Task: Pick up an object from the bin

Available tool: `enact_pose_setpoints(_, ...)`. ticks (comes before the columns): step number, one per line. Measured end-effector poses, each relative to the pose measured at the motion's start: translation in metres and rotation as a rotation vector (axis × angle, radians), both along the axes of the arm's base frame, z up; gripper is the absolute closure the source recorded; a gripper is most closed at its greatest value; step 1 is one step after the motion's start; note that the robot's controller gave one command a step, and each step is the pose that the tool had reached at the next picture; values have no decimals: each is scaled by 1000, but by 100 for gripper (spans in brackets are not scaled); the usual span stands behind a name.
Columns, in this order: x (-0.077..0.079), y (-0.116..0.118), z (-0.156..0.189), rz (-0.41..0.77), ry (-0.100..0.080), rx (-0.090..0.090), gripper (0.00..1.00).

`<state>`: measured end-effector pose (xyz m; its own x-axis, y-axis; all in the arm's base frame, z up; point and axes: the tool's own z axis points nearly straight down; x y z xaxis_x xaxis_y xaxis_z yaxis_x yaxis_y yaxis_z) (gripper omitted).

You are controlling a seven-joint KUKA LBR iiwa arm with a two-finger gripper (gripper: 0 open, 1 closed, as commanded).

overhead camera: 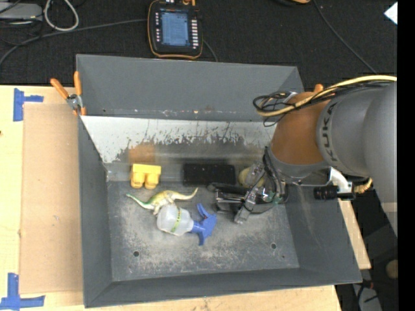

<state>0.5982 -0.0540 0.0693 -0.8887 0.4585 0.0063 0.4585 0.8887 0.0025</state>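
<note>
My gripper hangs low over the bin floor right of centre, its fingers open and nothing between them. Just left of and below its tips lies a clear spray-bottle top with a blue trigger, the trigger pointing toward the gripper. A flat black rectangular block lies just behind the gripper near the back wall. A small pale round thing sits beside the block, partly hidden by the gripper's body.
A pale green toy dinosaur lies left of the spray top, touching it. A yellow building block sits at the back left. The arm with its orange cover and cables reaches in over the bin's right rim.
</note>
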Motion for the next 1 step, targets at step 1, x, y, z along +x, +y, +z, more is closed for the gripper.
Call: enact_pose_setpoints(1, 1, 4, 3, 132, -2, -5, 100)
